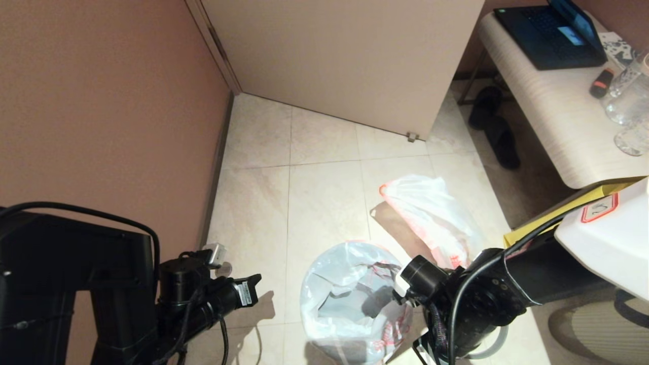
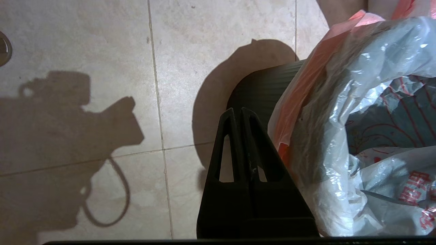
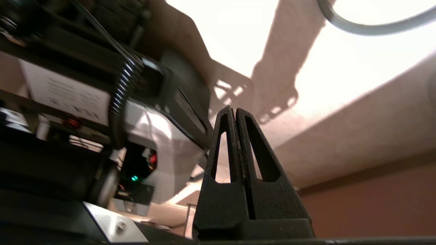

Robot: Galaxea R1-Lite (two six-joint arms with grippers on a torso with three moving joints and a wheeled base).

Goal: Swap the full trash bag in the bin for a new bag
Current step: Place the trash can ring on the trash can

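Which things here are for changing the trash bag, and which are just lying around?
For the job:
- new bag, lining the bin
- full trash bag, on the floor beyond it

Just lying about:
- laptop
- glasses
- black slippers
- yellow tote

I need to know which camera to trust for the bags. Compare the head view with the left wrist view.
Head view only: the laptop.

Left wrist view only: the ribbed side of the black plastic bin.

Both: the red-printed translucent bag lining the bin, the second translucent white plastic bag lying on the tiled floor beyond it (just its edge in the left wrist view), and the shut left gripper.
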